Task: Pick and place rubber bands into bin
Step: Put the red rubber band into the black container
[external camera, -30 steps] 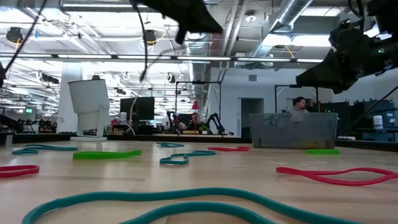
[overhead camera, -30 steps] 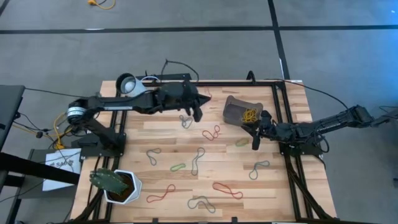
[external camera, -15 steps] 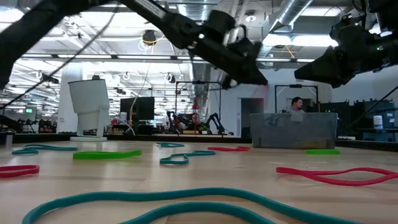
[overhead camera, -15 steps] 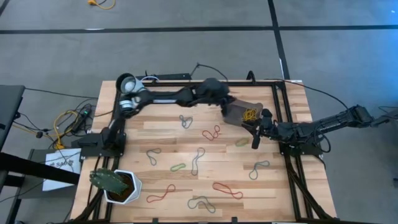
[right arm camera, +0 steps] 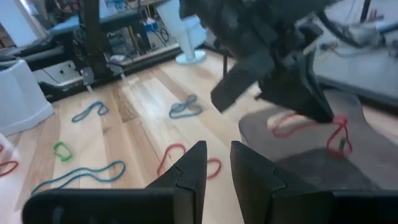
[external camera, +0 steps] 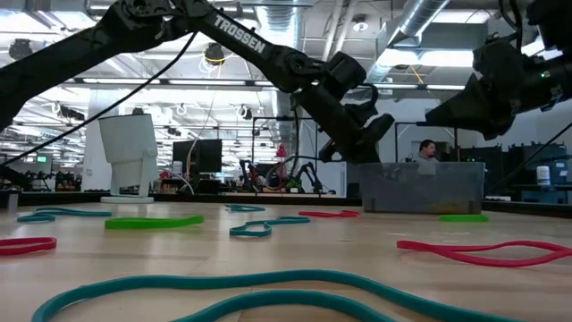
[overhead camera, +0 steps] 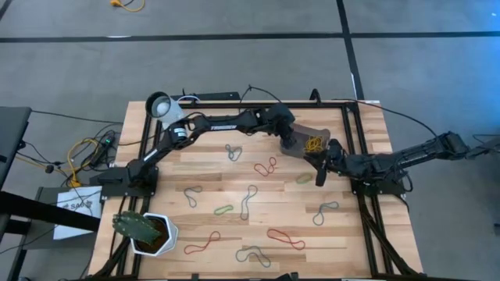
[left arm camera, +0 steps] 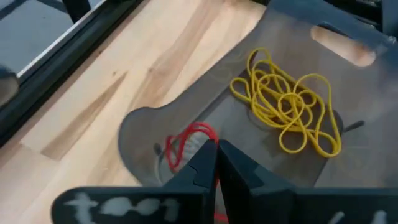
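The bin (overhead camera: 308, 126) is a dark low tray at the table's far right, with yellow rubber bands (left arm camera: 286, 106) lying on its floor. My left gripper (left arm camera: 216, 152) reaches over the bin's left end and is shut on a red rubber band (left arm camera: 186, 140). From the right wrist view I see that gripper (right arm camera: 333, 118) above the bin (right arm camera: 311, 162). My right gripper (overhead camera: 319, 168) stands open by the bin's near right corner, with nothing between its fingers (right arm camera: 193, 168). More rubber bands lie flat on the wood, among them a red one (overhead camera: 266, 166) and a green one (overhead camera: 223, 209). My left gripper pinches the red rubber band between its two fingertips, at a point along the loop (left arm camera: 208, 144). The fingers slant down from the table's left side. The band hangs slack below the tips (right arm camera: 339, 134), inside the bin's walls; whether it touches the floor I cannot tell.
A white pot with a green plant (overhead camera: 144, 232) stands at the near left corner and a white round cup (overhead camera: 160, 105) at the far left. Black frame rails (overhead camera: 351, 140) run along the table's edges. Loose bands are scattered over the middle and near part of the table.
My left gripper has swung from over the table's far middle toward the right edge and down, tipping its fingers lower, and now stands over the bin's left end. It has stayed shut, and the red band has travelled with it.
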Robot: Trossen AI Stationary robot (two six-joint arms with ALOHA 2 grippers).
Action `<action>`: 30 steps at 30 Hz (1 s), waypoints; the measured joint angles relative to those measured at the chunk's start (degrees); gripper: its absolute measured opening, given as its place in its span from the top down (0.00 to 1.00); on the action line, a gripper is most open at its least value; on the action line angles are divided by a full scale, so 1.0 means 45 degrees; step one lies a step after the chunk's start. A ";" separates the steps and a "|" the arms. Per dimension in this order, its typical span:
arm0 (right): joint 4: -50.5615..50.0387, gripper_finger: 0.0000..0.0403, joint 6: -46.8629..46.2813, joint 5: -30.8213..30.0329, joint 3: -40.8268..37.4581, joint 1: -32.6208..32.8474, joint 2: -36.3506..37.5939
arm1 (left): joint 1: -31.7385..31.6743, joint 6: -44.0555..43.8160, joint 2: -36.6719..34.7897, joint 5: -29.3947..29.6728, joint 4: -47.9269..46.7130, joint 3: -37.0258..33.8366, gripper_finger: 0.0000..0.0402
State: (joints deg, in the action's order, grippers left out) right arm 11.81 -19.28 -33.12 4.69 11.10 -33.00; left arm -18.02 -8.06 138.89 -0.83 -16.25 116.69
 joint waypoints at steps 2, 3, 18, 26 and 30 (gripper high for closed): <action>-0.0167 0.84 -0.0397 0.0000 0.0000 0.0013 -0.0243 | 0.0008 0.0073 0.0000 -0.0031 -0.0066 -0.0001 1.00; -0.0217 0.84 -0.0610 0.0000 0.0000 0.0008 -0.0422 | 0.0010 0.0080 0.0000 -0.0045 -0.0071 -0.0001 1.00; 0.1583 0.84 -0.1626 0.0005 0.0004 0.0013 -0.3210 | 0.0019 0.1224 -0.0041 -0.0083 -0.0548 -0.0001 1.00; 0.1593 0.84 -0.1624 0.0005 0.0005 0.0013 -0.3431 | 0.0019 0.1561 -0.0233 -0.0575 -0.0569 -0.0006 1.00; 0.1613 0.84 -0.1618 0.0005 0.0005 0.0013 -0.3408 | 0.0017 0.1702 -0.0233 -0.0581 -0.0599 -0.0010 1.00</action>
State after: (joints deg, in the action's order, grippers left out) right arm 19.07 -26.56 -33.10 4.71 11.16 -48.34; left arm -17.95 -0.40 137.84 -3.45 -18.94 116.64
